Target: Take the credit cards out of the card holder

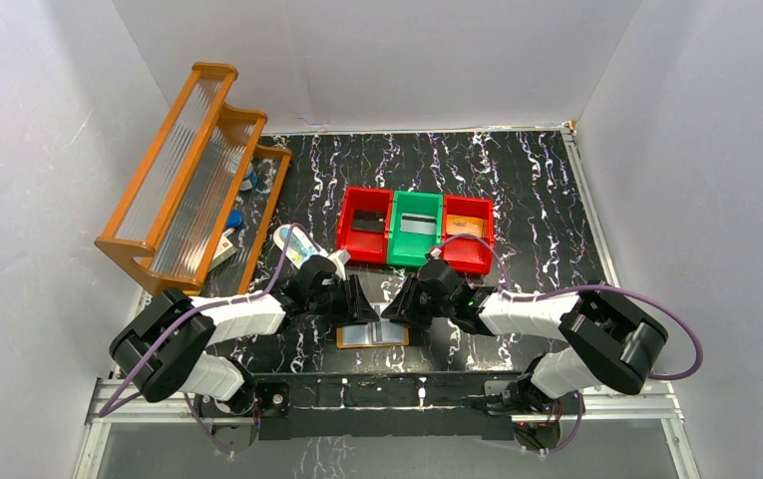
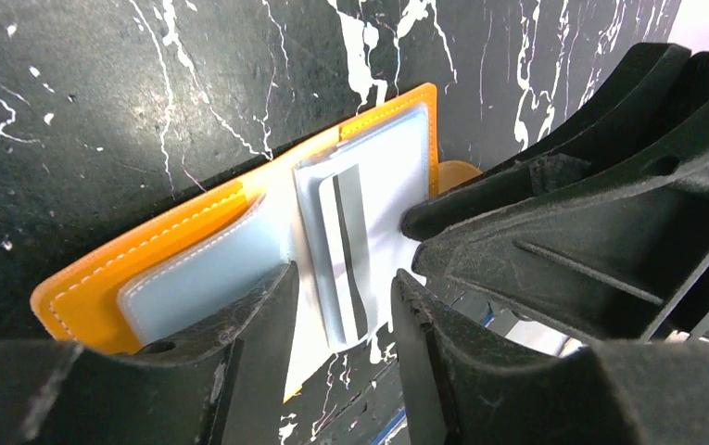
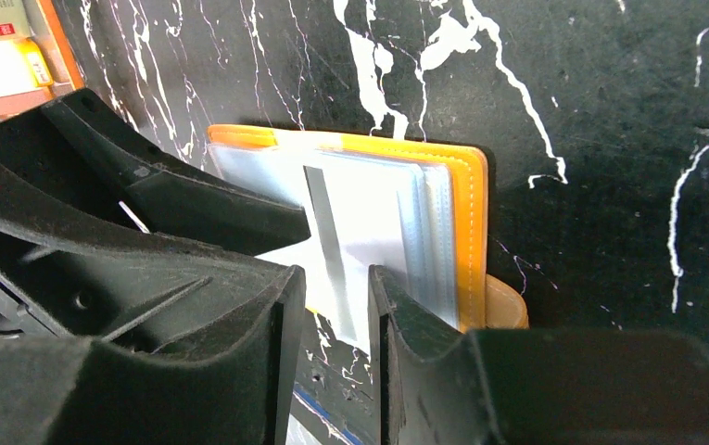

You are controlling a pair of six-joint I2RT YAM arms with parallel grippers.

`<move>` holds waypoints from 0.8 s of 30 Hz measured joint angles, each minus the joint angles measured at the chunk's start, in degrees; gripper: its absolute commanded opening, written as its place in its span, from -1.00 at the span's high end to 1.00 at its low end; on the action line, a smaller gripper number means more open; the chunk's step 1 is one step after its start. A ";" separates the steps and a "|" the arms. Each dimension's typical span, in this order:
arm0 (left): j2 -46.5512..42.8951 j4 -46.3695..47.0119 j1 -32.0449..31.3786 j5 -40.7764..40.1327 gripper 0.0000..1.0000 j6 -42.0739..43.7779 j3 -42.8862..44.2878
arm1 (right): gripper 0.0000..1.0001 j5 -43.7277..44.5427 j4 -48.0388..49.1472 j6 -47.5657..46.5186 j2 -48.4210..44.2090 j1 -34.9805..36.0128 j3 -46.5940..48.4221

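Observation:
The orange card holder (image 1: 372, 335) lies opened flat on the black marbled table, near the front edge, between my two grippers. Its clear sleeves (image 2: 193, 278) face up. A pale shiny credit card (image 2: 346, 241) with a dark stripe sticks partly out of a middle sleeve toward the near edge. My left gripper (image 2: 343, 278) is open, its fingers on either side of the card's protruding end, with a gap. My right gripper (image 3: 336, 278) is also open and straddles the same card (image 3: 332, 232); its right finger (image 3: 415, 315) rests by the sleeves at the orange edge (image 3: 471, 222).
Three joined bins, red, green and red (image 1: 416, 228), stand behind the holder with small flat items inside. A wooden rack (image 1: 192, 175) leans at the back left. A pale blue-and-white oval item (image 1: 295, 244) lies beside my left arm. White walls enclose the table.

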 measured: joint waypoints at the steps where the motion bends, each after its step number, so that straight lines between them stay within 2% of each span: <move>1: -0.24 -0.04 -0.11 -0.11 0.17 0.07 -0.13 | 0.21 0.02 0.00 0.00 0.00 0.00 0.00; 11: 1.46 2.27 -0.20 1.64 0.41 0.52 -0.42 | 0.33 -0.02 -0.74 -0.44 0.00 0.00 0.00; 16: 2.97 3.80 -0.28 3.67 0.60 1.22 -0.37 | 0.36 -0.04 -0.83 -0.35 0.00 0.00 -0.17; 20: 3.43 4.46 -0.59 4.81 0.64 1.25 -0.57 | 0.38 -0.22 -0.11 0.00 0.00 0.00 -0.63; 24: 3.48 6.38 -0.68 5.99 0.51 0.55 -1.49 | 0.39 -0.33 0.98 0.57 0.00 0.00 -1.36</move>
